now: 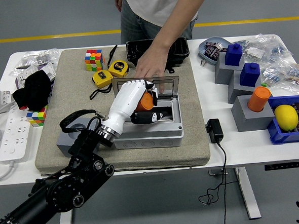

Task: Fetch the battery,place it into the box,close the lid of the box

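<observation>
The left hand [136, 100] was closed around the orange battery [147, 101], holding it just above the open grey box [149, 128] — ready, it seemed, to drop it in — while a person's hand [149, 70] at the far side steadied the raised lid [168, 84].

A rough beige felt-like mat [191, 135] covers the middle of the smooth white desk [233, 150]. On it stands a matt grey plastic box [156, 137] with a clear glossy lid [165, 83]. The glossy white-shelled robot hand [134, 104] has black fingers [150, 117].
</observation>
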Action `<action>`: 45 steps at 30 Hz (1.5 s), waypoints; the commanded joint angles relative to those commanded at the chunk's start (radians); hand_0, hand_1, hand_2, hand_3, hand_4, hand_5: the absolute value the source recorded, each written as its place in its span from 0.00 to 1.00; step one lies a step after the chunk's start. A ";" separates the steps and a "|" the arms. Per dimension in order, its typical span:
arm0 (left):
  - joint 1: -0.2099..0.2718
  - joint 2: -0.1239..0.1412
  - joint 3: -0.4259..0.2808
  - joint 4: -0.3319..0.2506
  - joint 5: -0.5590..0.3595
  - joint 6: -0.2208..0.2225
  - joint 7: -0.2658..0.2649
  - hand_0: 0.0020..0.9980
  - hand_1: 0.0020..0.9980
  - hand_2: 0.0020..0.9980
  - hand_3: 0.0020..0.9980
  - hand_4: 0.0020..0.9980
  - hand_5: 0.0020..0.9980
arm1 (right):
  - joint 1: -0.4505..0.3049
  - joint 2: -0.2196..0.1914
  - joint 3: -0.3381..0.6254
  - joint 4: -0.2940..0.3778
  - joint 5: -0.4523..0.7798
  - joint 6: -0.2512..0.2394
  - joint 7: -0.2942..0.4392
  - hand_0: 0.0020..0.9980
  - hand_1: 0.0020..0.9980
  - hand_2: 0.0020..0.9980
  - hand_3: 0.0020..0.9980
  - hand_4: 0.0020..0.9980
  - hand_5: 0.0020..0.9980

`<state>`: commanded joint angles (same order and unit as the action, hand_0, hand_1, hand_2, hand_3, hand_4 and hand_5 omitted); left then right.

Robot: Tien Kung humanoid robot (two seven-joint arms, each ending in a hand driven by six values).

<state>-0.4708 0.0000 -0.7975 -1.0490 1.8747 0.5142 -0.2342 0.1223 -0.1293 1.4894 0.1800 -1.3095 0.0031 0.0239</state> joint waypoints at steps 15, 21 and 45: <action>-0.001 0.000 0.013 0.011 -0.067 0.014 -0.035 0.04 0.00 0.04 0.05 1.00 0.23 | 0.000 -0.005 -0.004 0.000 -0.002 0.000 -0.002 0.88 0.83 0.78 0.79 1.00 1.00; 0.004 0.000 0.017 0.015 -0.076 0.016 -0.040 0.04 0.00 0.05 0.07 1.00 0.43 | -0.001 -0.005 -0.006 0.000 0.001 0.000 -0.001 0.88 0.82 0.78 0.80 1.00 1.00; 0.002 0.000 0.020 0.027 -0.077 0.014 -0.048 0.12 0.07 0.10 0.11 1.00 0.49 | -0.003 -0.004 -0.002 0.000 0.002 0.001 0.001 0.88 0.82 0.78 0.80 1.00 1.00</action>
<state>-0.4691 0.0000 -0.7776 -1.0219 1.7977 0.5285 -0.2827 0.1197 -0.1330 1.4876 0.1800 -1.3071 0.0036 0.0250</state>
